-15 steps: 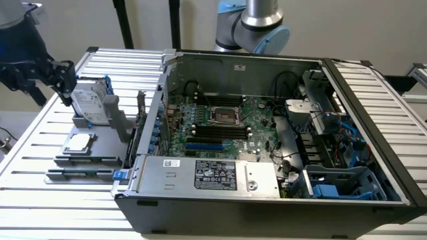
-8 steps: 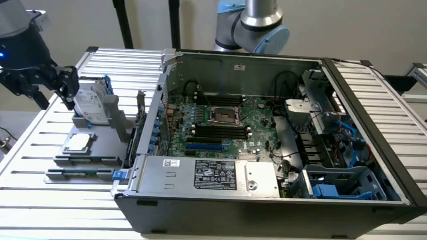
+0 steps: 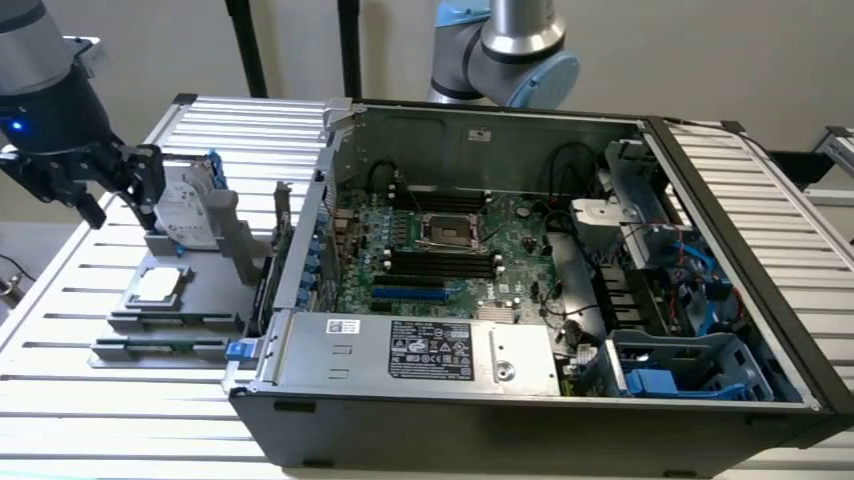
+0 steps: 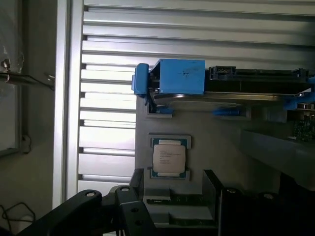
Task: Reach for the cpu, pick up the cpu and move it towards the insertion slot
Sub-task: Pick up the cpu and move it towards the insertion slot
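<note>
step: reach | fingers (image 4: pixel 212 191) apart, above the cpu (image 4: pixel 169 158), not touching | we centre them astride its rim, descend straight, clear the hard drive (image 3: pixel 184 210)

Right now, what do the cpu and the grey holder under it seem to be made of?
The cpu: top looks like metal, pale silver with printed lettering. The holder: probably plastic, matte grey with moulded ledges; painted metal is possible.

Ribbed aluminium tabletop (image 3: pixel 80 400), bright sheen on slats; plain pale wall (image 3: pixel 747 60) behind; two black uprights (image 3: pixel 248 50), far side.
</note>
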